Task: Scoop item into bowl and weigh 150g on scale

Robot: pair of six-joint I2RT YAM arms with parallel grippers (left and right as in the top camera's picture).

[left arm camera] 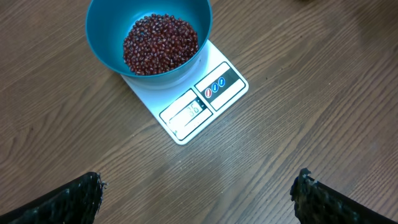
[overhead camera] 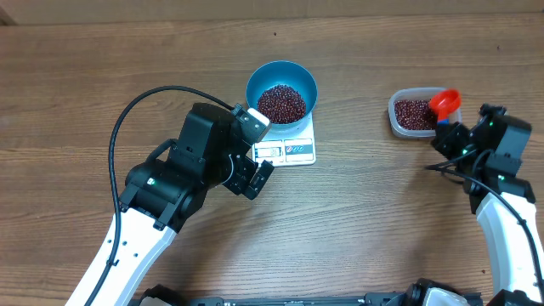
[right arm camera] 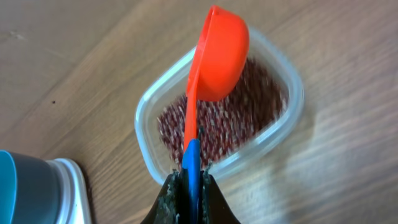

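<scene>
We see our left gripper [left arm camera: 199, 200] with its fingers spread wide and nothing between them, hovering over the wooden table [left arm camera: 311, 93]. Ahead of it sits the white scale [left arm camera: 208, 99], its display facing the gripper, the digits too blurred to read. The blue bowl [left arm camera: 102, 31] stands on the scale's far end, holding a heap of red-brown beans [left arm camera: 160, 43]. Well to the right, our right gripper [right arm camera: 191, 186] is clamped on the blue handle of an orange scoop [right arm camera: 217, 56]. Its cup hangs tipped on edge over the clear tub [right arm camera: 144, 121] of more beans just ahead.
</scene>
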